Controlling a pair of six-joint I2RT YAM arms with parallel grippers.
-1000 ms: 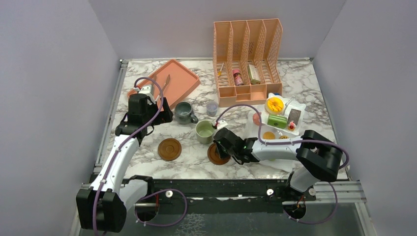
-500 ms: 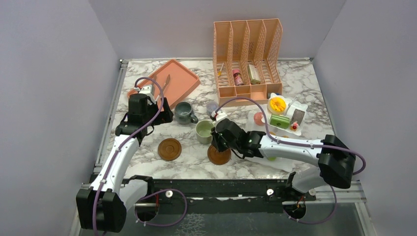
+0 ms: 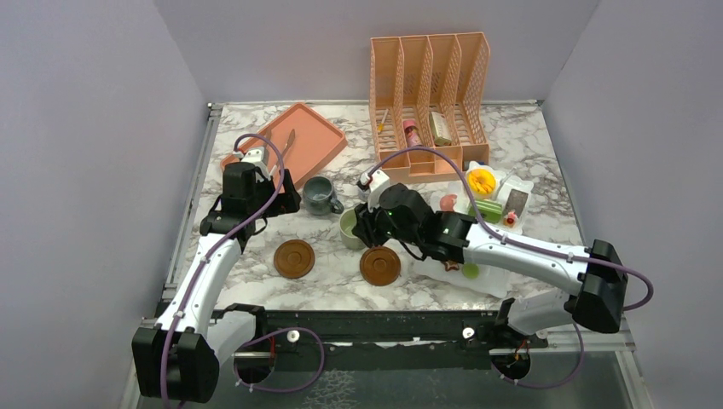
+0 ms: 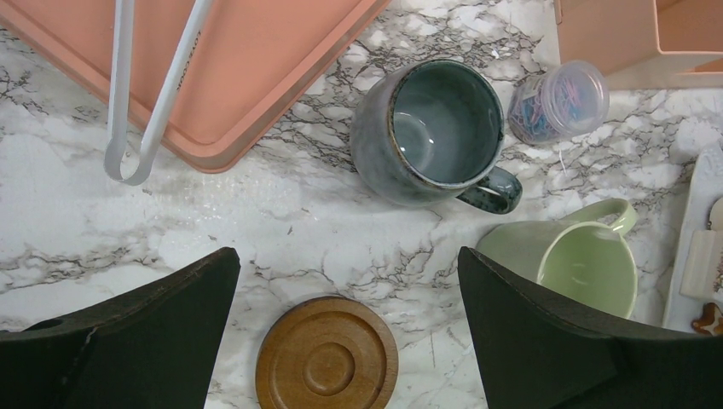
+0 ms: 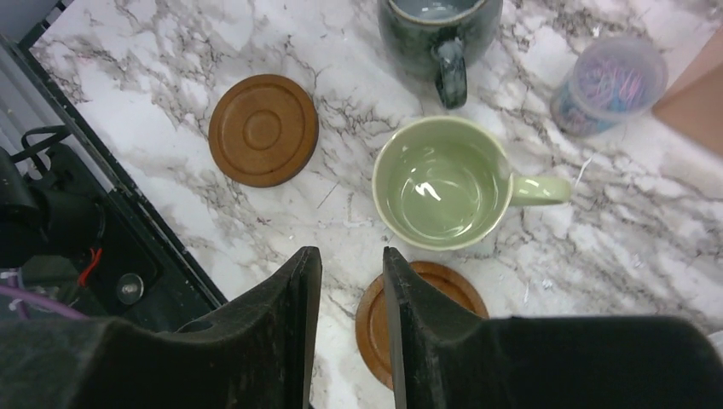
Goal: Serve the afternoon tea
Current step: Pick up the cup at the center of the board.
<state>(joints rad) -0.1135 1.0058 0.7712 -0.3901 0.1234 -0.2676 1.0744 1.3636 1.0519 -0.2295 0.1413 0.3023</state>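
Observation:
A grey-blue mug stands upright in mid-table. Just in front of it and to the right is the pale green mug, empty. One brown coaster lies to the left, a second coaster just in front of the green mug. My right gripper hovers over that coaster's left edge, jaws slightly open, nothing between them. My left gripper hangs wide open above the left coaster. Toy cakes sit on a white tray at right.
A pink tray with white tongs lies at the back left. A peach file organizer stands at the back. A tiny lilac cup sits right of the grey-blue mug. The black front rail runs close by.
My right gripper has come off the right coaster and moved back toward the green mug. Its jaws have parted. The coaster lies flat. The left arm has not moved.

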